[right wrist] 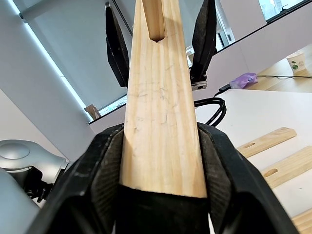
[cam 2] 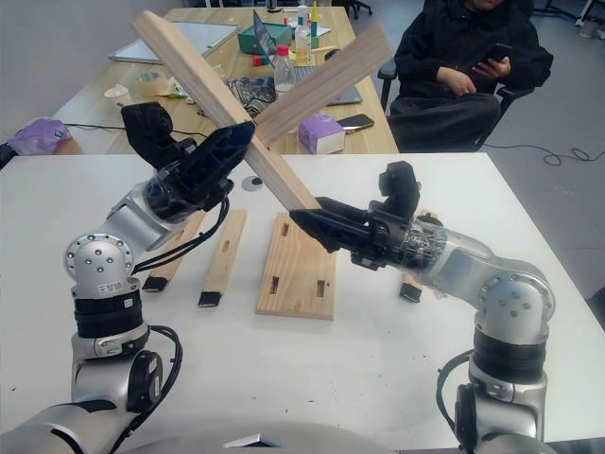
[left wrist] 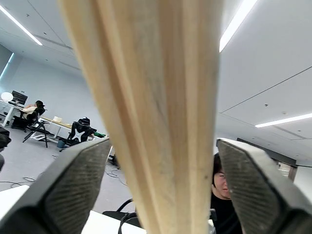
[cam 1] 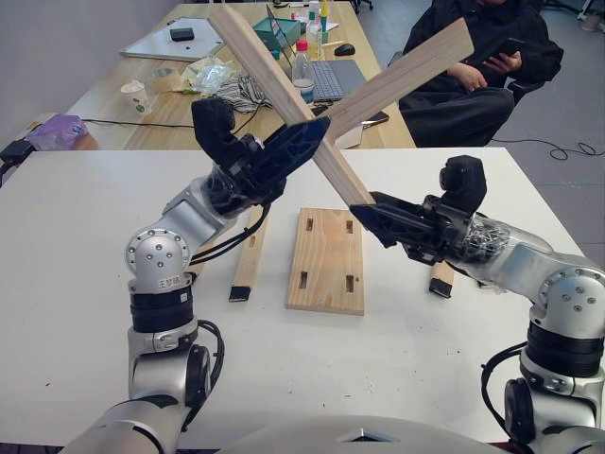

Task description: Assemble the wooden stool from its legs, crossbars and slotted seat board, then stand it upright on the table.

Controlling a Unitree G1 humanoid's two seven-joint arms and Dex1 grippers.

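Note:
My left gripper (cam 1: 319, 134) is raised above the table and shut on a wooden crossbar (cam 1: 406, 71) that slants up to the back right. My right gripper (cam 1: 366, 210) is shut on the lower end of a wooden leg (cam 1: 260, 71) that slants up to the back left. The two pieces cross just past the left fingertips, and in the right wrist view the crossbar's end (right wrist: 154, 19) meets a slot in the leg (right wrist: 161, 107). The slotted seat board (cam 1: 326, 260) lies flat on the white table (cam 1: 76, 312) below both grippers.
Loose stool parts lie beside the board: one with a black end (cam 1: 249, 260) to its left, another (cam 2: 175, 251) under my left arm, one (cam 1: 441, 279) under my right arm. A second table (cam 1: 142, 109) with a laptop and bottle stands behind.

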